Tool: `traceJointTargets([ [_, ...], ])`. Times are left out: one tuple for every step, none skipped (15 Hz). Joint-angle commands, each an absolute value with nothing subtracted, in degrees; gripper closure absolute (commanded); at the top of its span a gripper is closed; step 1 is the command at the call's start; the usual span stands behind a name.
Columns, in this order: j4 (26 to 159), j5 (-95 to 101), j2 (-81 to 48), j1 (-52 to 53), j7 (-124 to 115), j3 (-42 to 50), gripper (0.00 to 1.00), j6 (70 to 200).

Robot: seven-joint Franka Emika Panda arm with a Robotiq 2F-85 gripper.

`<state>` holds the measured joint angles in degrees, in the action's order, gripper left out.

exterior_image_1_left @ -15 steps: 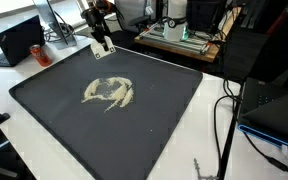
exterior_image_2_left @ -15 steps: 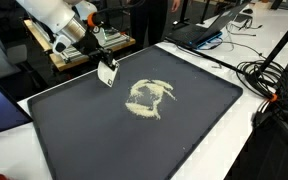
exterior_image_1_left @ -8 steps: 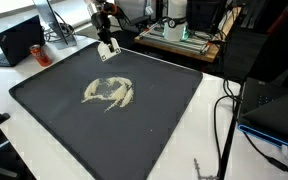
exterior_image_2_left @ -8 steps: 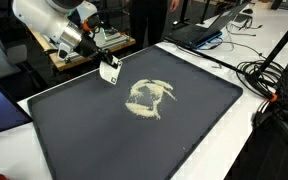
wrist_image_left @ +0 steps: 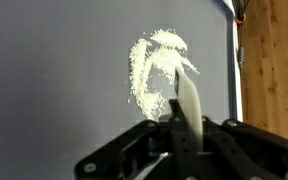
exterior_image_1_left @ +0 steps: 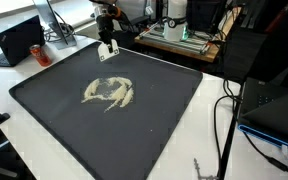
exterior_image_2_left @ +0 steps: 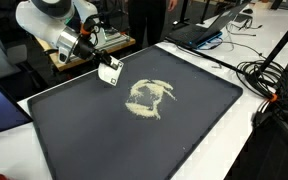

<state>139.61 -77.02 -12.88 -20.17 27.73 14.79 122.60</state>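
A flat white scraper point(wrist_image_left: 187, 100) is pinched in the shut gripper point(wrist_image_left: 184, 128) and is hung over the dark mat point(exterior_image_2_left: 84, 130) near its edge. Farther on, a pale powder ring point(exterior_image_2_left: 149, 97) is seen at the mat's middle, apart from the scraper.

**Robot arm** point(exterior_image_2_left: 46, 20), one unit.
- Shell: glossy white, rounded tube-like segments with bulging joint covers, at ten o'clock in an exterior view.
- Joints: dark grey rings between the white segments.
- Wrist end: black block carrying a small red-orange spot point(exterior_image_1_left: 106, 8), at twelve o'clock in an exterior view. The spot is too small to identify.
- Gripper point(wrist_image_left: 184, 138): matt black, two angular fingers on hinged links, with a broad black base across six o'clock in the wrist view. Its edges are blurred.
- Screws and markings: not legible.
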Motion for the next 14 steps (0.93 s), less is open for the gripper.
traceJointTargets([
  [140.8, -82.8, -11.5, -19.9, 34.5, 15.6, 0.99, 121.4],
  [140.8, -83.9, -11.4, -19.8, 36.0, 15.7, 0.99, 121.4],
  [140.9, -85.1, -11.3, -19.7, 37.5, 15.8, 0.99, 121.3],
  [140.9, -86.3, -11.3, -19.8, 38.7, 15.9, 0.99, 121.1],
  [141.0, -87.5, -11.3, -19.9, 39.6, 16.0, 0.99, 120.5],
  [141.1, -88.4, -11.3, -19.9, 40.2, 16.2, 0.99, 120.2],
  [141.2, -89.3, -11.3, -19.9, 41.0, 16.3, 0.99, 119.5],
  [141.4, -90.1, -11.2, -20.0, 41.6, 16.6, 0.99, 118.8],
  [141.6, -91.0, -11.1, -20.0, 42.2, 16.8, 0.99, 118.3],
  [141.7, -91.4, -11.1, -20.0, 42.5, 17.0, 0.99, 117.7],
  [141.7, -92.0, -11.0, -20.0, 43.0, 17.3, 0.99, 117.0],
  [142.0, -92.6, -11.0, -20.0, 43.3, 17.5, 0.99, 116.5],
  [142.2, -92.9, -10.9, -20.0, 43.8, 17.6, 0.99, 115.8],
  [142.4, -93.4, -11.0, -19.9, 44.0, 17.8, 0.99, 115.4],
])
